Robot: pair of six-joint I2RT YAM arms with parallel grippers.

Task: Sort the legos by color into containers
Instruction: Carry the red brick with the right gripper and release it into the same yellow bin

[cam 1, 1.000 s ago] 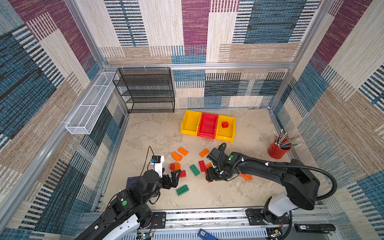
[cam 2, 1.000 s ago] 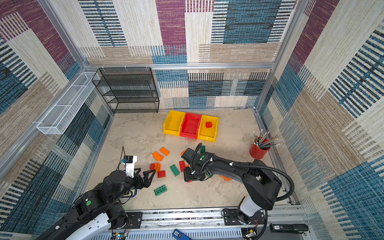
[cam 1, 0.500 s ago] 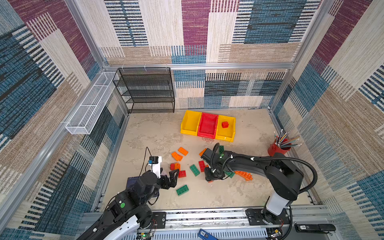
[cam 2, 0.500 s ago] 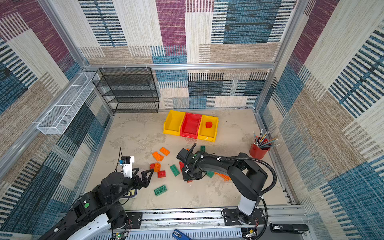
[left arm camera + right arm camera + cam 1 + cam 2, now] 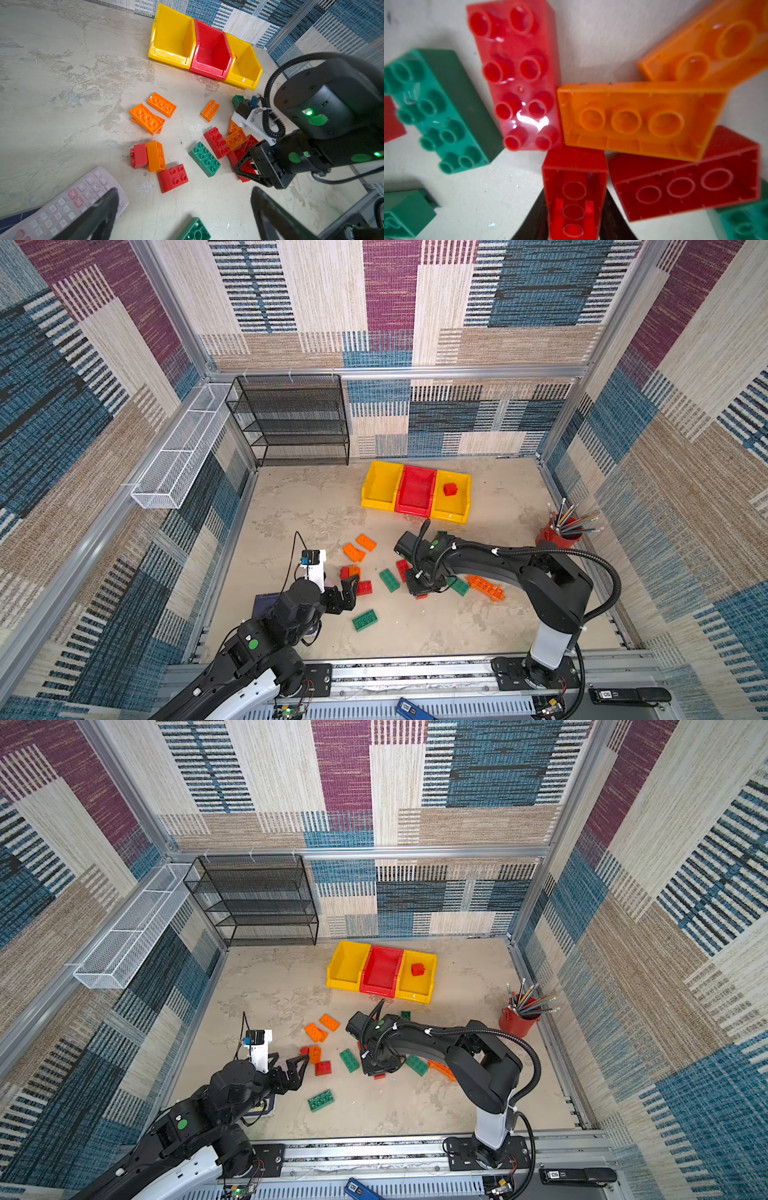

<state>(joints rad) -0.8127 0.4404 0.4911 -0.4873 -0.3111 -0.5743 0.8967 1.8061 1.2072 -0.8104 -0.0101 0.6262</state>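
1. Right pincer [image 5: 574,216] is pressed onto a red brick [image 5: 574,166] lying hollow side up. Black fingers [image 5: 614,220] clamp its two long walls.
2. The brick's long axis runs straight out ahead of the pincer, so the pinch spans its short width.
3. An upturned orange brick [image 5: 639,118] sits against its far end, seemingly touching. A dark red brick [image 5: 685,182] lies just beside it. A straight-up lift looks safest.
4. Right arm [image 5: 490,562] is stretched low across the middle, wrist bent down.
5. A yellow bin [image 5: 451,517] holding a red cube [image 5: 450,489] lies well beyond the pincer and is the likely target.
6. Left pincer [image 5: 184,190] is spread wide, empty and well apart, so the right arm is nearer.
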